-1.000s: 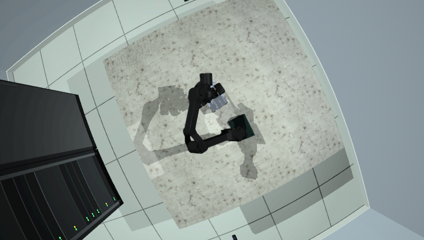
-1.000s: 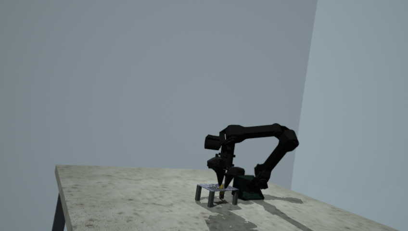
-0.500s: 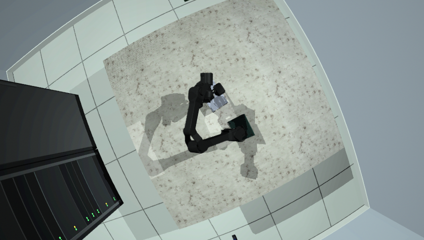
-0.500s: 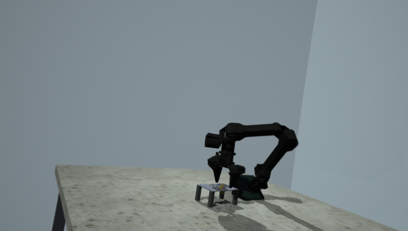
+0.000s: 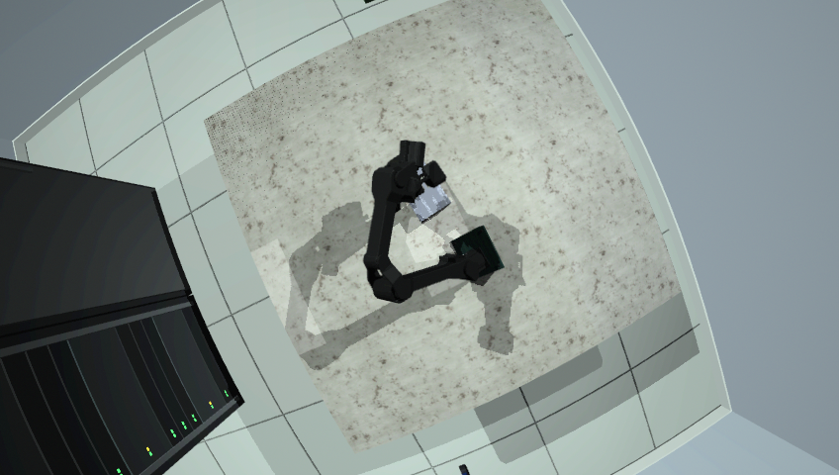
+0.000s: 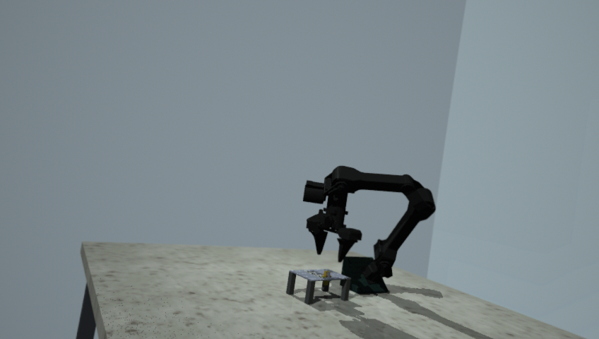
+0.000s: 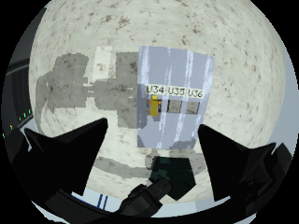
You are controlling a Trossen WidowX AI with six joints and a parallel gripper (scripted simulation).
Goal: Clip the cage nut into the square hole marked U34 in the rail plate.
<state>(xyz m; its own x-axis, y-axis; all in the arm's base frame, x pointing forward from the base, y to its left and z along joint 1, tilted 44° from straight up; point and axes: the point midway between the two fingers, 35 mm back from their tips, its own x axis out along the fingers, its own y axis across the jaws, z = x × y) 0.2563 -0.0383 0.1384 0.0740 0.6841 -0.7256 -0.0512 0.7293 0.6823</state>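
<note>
"Where is the cage nut?" the reporter asks.

"The yellow-and-orange cage nut point(image 6: 325, 274) point(image 7: 154, 106) sits in the square hole marked U34 of the rail plate point(image 5: 430, 203) point(image 6: 316, 275) point(image 7: 175, 70)," the photographer answers.

"And the gripper?"

"The black gripper point(image 6: 329, 257) point(image 7: 153, 126) hangs above the plate, its fingers spread wide, nothing between them. U35 point(image 7: 174, 106) and U36 point(image 7: 192, 107) stand unfilled alongside."
</note>
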